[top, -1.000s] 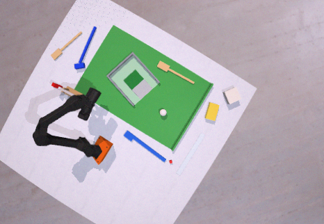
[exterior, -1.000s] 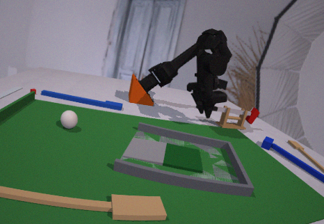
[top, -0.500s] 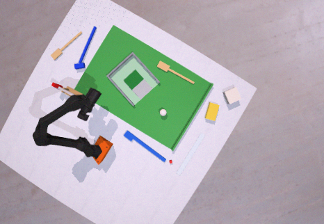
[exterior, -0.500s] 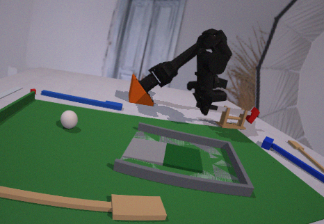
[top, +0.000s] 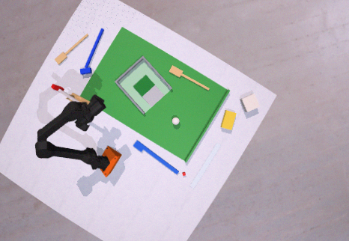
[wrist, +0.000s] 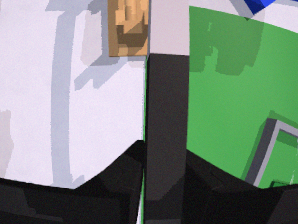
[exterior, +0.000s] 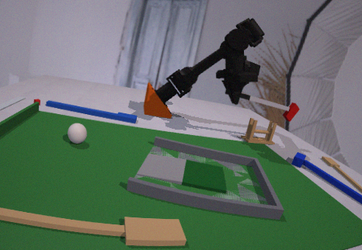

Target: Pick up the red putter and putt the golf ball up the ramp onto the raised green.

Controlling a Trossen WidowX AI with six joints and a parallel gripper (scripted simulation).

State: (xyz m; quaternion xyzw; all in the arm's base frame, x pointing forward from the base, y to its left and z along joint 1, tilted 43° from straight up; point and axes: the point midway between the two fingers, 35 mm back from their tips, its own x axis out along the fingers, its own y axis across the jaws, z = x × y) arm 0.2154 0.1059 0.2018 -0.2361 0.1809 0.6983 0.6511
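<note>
The red putter (top: 57,87) (exterior: 291,112) has a red head, a white shaft and a dark grip, which fills the middle of the wrist view (wrist: 167,100). My gripper (exterior: 235,99) (wrist: 154,148) is shut on that grip. The putter hangs in the air, its head above and beyond the wooden stand (exterior: 261,141) (wrist: 114,45). The white golf ball (top: 175,121) (exterior: 77,133) rests on the green mat (top: 123,108) (exterior: 39,172). The grey ramp (top: 154,94) (exterior: 163,168) leads up to the dark green square (top: 144,84) (exterior: 205,176), inside grey walls (top: 130,99) (exterior: 206,203) open on the ball's side.
Blue clubs lie beside the mat, one near the stand (top: 95,48) (exterior: 328,178), one near my base (top: 159,159) (exterior: 91,111). A tan club (top: 176,71) (exterior: 155,231) lies on the mat. A green rail (top: 207,126) edges it; a yellow block (top: 228,120) and a pale block (top: 250,102) stand beyond.
</note>
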